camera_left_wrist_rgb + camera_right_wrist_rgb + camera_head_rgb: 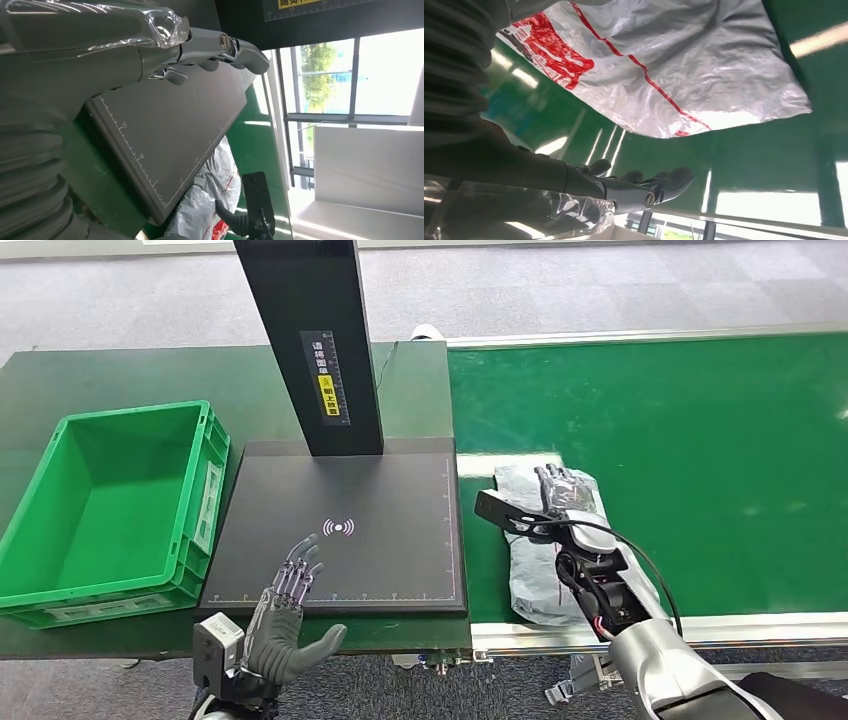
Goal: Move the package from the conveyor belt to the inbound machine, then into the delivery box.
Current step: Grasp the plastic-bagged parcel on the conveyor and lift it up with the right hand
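Grey poly mailer package (530, 550) lies on the green conveyor belt (700, 460), beside the scanner platform (340, 530). I judge it soft, slick, light; grip mid-body. My right hand (562, 490) hovers over it, fingers spread, empty. Left hand (290, 615) open, idle. Green crate (110, 510) waits.

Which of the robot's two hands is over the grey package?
The right hand, spread above the package on the conveyor belt; the left hand hovers by the scanner plate.

Grey carpeted floor (600, 285) lies beyond the table; bright windows (350, 75) show outside.
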You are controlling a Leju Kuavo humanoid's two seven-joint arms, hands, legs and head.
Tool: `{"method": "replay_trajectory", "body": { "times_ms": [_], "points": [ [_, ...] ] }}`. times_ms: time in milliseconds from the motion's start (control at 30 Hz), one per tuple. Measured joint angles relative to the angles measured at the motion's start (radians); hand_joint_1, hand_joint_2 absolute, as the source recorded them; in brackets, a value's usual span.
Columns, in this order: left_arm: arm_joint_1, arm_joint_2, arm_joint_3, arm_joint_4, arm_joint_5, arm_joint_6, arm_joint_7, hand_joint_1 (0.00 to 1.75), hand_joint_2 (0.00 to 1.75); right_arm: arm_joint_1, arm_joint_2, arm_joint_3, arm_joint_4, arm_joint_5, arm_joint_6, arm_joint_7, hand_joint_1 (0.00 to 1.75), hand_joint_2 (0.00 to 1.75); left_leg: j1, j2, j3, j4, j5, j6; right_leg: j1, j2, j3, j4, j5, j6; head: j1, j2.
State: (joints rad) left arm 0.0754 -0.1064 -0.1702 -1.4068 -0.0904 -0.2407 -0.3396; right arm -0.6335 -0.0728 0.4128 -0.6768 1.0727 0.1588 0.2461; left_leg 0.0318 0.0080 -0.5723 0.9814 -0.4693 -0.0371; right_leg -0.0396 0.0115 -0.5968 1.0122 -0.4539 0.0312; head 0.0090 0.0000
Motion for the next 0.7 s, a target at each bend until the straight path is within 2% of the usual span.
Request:
{"method": "replay_trajectory", "body": {
  "times_ms": [233, 633, 700],
  "points": [
    [0.0, -0.003, 0.001, 0.0, -0.003, -0.002, 0.003, 0.0, 1.75, -0.002, -0.005, -0.017, 0.034, -0.008, 0.017, 0.017, 0.0, 1.75, 0.0, 0.0, 0.0, 0.0, 0.0, 0.0, 0.0, 0.0, 0.0, 0.0, 0.0, 0.0, 0.0, 0.0],
    [0.0, -0.003, 0.002, 0.0, -0.003, -0.01, 0.004, 0.0, 1.75, -0.003, -0.006, -0.036, 0.073, -0.027, 0.058, -0.034, 0.0, 1.75, 0.0, 0.0, 0.0, 0.0, 0.0, 0.0, 0.0, 0.0, 0.0, 0.0, 0.0, 0.0, 0.0, 0.0],
    [-0.001, -0.003, 0.001, 0.0, -0.003, -0.011, 0.004, 0.0, 1.75, -0.004, -0.005, -0.036, 0.077, -0.04, 0.085, -0.069, 0.0, 1.75, 0.0, 0.0, 0.0, 0.0, 0.0, 0.0, 0.0, 0.0, 0.0, 0.0, 0.0, 0.0, 0.0, 0.0]
  ]
}}
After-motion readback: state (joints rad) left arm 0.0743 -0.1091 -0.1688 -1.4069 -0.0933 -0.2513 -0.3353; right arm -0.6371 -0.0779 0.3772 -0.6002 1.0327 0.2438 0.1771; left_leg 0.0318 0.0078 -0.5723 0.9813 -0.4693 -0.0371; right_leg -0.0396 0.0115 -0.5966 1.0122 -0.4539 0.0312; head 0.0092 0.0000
